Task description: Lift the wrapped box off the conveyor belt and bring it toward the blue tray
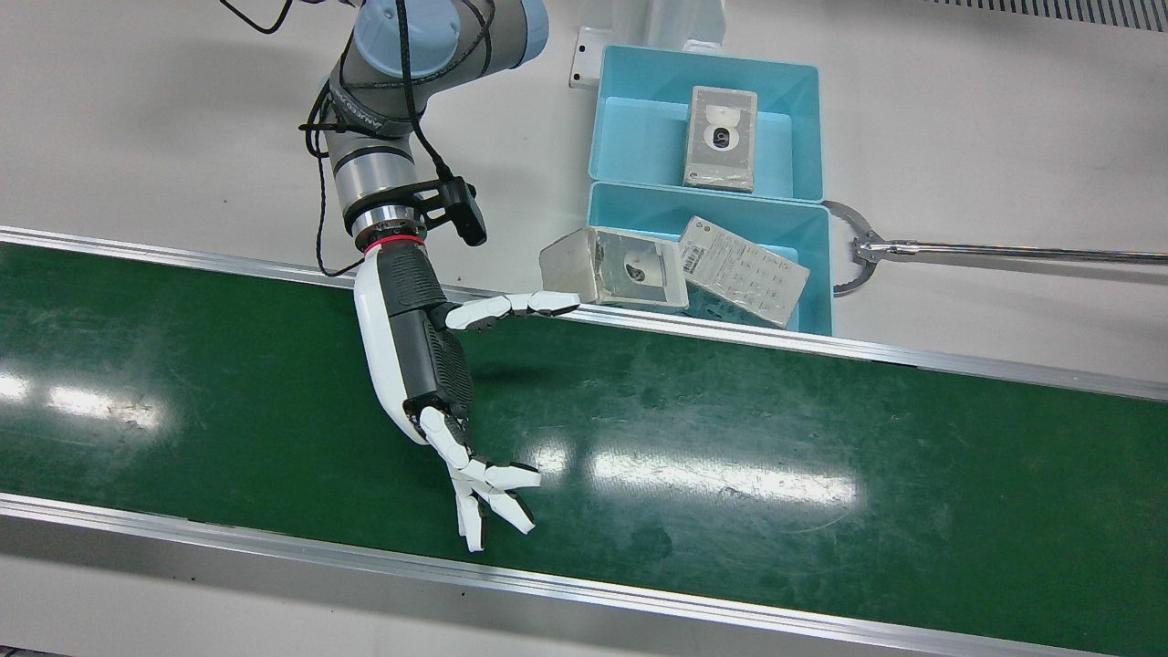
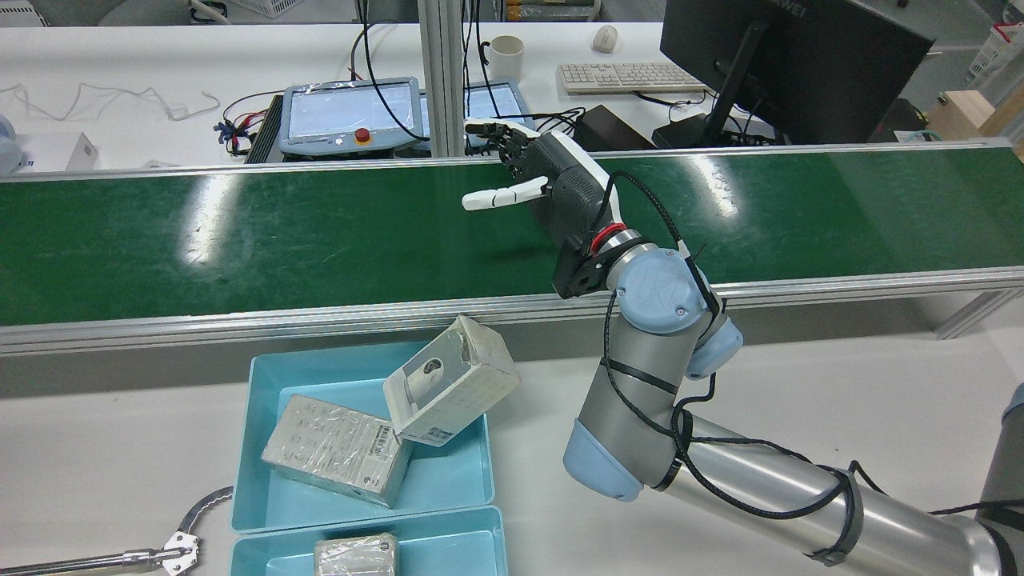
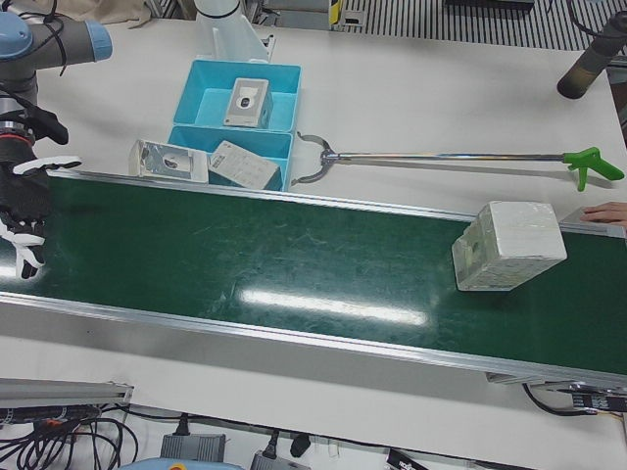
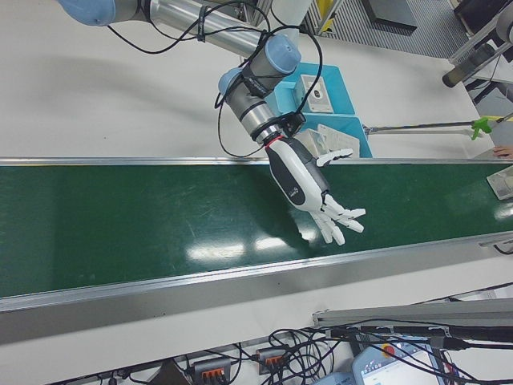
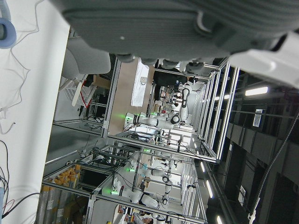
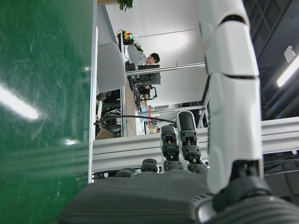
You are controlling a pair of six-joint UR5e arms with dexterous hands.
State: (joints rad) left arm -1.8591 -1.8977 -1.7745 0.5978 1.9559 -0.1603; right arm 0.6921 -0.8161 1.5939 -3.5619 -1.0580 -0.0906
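Observation:
A wrapped white box (image 3: 509, 245) lies on the green conveyor belt (image 1: 776, 411) at the far right of the left-front view, far from my right hand. My right hand (image 1: 424, 356) is open and empty, fingers spread, low over the belt; it also shows in the rear view (image 2: 560, 188). Its thumb reaches toward a wrapped box (image 1: 613, 266) that leans on the corner of the near blue tray (image 1: 826, 274). Only the palm of my left hand (image 5: 154, 23) shows, in the left hand view; its fingers are hidden.
A second blue tray (image 1: 620, 119) behind the first holds one box (image 1: 721, 137); the near tray holds another (image 1: 744, 271). A metal reacher tool (image 1: 912, 248) lies on the white table beside the trays. A person's hand (image 3: 607, 211) rests by the belt.

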